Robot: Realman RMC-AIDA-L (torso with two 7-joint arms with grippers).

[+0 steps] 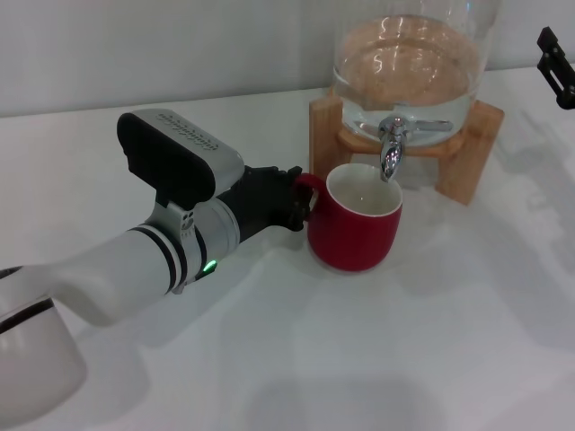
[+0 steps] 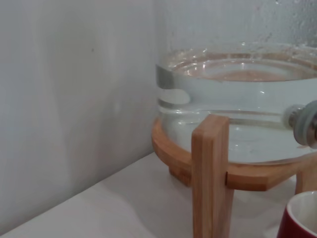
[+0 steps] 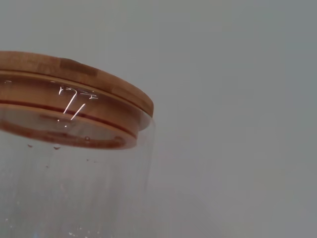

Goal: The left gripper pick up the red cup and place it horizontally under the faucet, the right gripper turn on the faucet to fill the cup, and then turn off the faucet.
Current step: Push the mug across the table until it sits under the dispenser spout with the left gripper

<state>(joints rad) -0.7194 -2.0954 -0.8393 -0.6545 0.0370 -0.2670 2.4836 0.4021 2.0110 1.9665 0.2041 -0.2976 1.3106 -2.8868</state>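
The red cup [image 1: 355,224] stands upright on the white table, its white inside showing, directly below the spout of the chrome faucet [image 1: 391,148]. My left gripper [image 1: 301,199] reaches in from the left, its black fingers closed around the cup's loop handle. No water runs from the spout. The left wrist view shows mostly the glass dispenser and its wooden stand, with a corner of the cup's rim [image 2: 301,218] and part of the faucet [image 2: 304,124]. At the upper right edge of the head view hangs my right gripper [image 1: 555,56], well away from the faucet and only partly in view.
The glass dispenser [image 1: 404,63], part full of water, rests on a wooden stand [image 1: 476,144] at the back of the table. Its wooden lid [image 3: 74,79] shows at the upper left of the right wrist view. A grey wall stands close behind.
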